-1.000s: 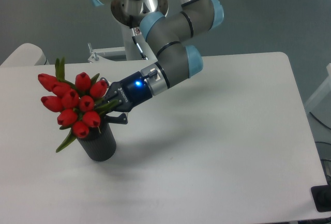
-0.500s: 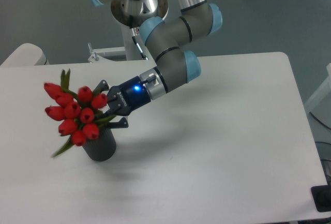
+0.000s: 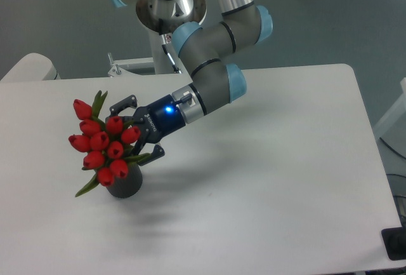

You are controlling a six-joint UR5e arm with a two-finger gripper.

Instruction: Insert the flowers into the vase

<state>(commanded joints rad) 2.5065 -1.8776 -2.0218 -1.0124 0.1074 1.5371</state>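
The flowers (image 3: 101,145), a bunch of red tulip buds with green leaves, stand with their stems in the vase (image 3: 125,183), a small dark grey cylinder on the white table (image 3: 266,160). The buds lean up and to the left and hide the vase's mouth. My gripper (image 3: 139,129) reaches in from the right, just above the vase. It is open, with one finger (image 3: 124,104) above the bunch's right side and the other finger (image 3: 156,152) below it. I cannot tell whether the fingers touch the flowers.
The arm's base and a metal bracket (image 3: 130,67) stand at the table's back edge. A rounded white object (image 3: 28,67) lies at the far left. A dark object (image 3: 394,243) sits at the bottom right corner.
The bunch has shifted right, stood up straighter and sunk lower over the vase. The gripper's fingers have spread apart.
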